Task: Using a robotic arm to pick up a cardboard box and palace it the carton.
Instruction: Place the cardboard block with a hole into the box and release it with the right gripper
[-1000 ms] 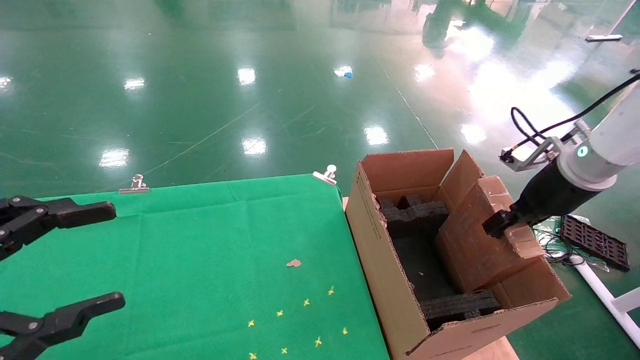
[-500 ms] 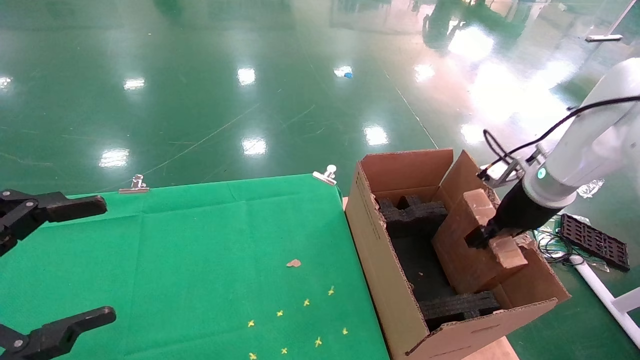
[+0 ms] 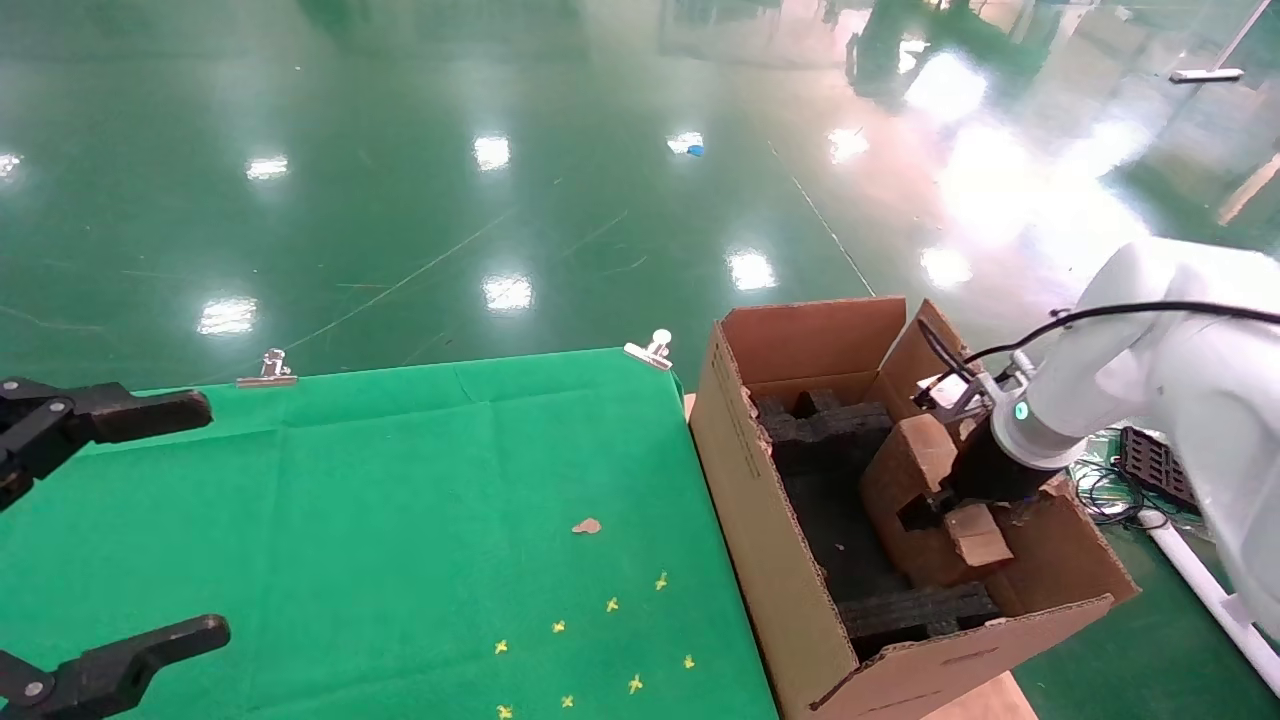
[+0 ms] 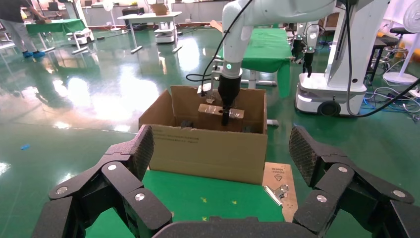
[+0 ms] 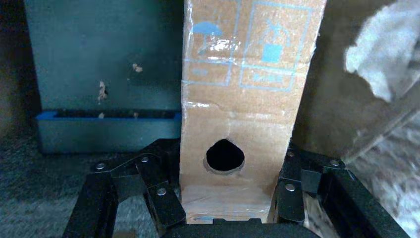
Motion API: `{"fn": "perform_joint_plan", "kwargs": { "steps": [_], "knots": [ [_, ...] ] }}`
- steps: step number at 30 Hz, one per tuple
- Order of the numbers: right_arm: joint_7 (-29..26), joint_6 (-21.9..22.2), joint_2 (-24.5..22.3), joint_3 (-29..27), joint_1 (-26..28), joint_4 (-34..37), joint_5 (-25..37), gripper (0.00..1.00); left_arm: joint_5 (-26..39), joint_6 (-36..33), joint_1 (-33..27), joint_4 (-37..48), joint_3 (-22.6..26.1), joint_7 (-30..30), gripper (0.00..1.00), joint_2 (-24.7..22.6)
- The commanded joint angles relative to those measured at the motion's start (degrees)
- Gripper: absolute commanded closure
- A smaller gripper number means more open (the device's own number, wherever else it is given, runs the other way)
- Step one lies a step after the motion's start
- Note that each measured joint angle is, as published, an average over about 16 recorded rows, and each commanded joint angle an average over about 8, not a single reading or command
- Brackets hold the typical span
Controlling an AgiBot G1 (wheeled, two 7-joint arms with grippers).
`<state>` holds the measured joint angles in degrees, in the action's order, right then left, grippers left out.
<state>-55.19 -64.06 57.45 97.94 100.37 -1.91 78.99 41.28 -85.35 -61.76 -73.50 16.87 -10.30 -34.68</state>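
At the left edge of the green-clothed desk (image 3: 400,480) my left gripper (image 3: 150,520) hangs parked with its fingers spread wide, holding nothing, well apart from the work. Just past the desk's right edge stands the carton (image 3: 760,520), open-topped, black foam inserts (image 3: 825,425) at its far end and its near end. Between those inserts, low inside the carton toward its right wall, the cardboard box (image 3: 900,480) is clamped in my right gripper (image 3: 935,510); the right wrist view shows both fingers pressed on the box's (image 5: 247,99) broad sides, its round hole facing the camera. Long axis runs straight out from the gripper, down toward the carton floor. The right robotic arm (image 3: 1150,380) is the only arm near. Judgement: the release turns on whether the box's lower end is bottomed between the foam; contact not visible, cannot confirm
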Motion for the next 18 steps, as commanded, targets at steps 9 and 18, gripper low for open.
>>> {"fn": "perform_joint_plan", "kwargs": {
  "steps": [9,18],
  "knots": [
    [2.8,1.5,-0.5,-0.7,-1.2,-0.3,-1.0,0.00,0.0,0.0,0.0,0.0,0.0,0.0,0.00,0.0],
    [2.7,1.3,-0.1,-0.3,-0.7,0.8,-0.4,0.00,0.0,0.0,0.0,0.0,0.1,0.0,0.00,0.0]
  ]
}}
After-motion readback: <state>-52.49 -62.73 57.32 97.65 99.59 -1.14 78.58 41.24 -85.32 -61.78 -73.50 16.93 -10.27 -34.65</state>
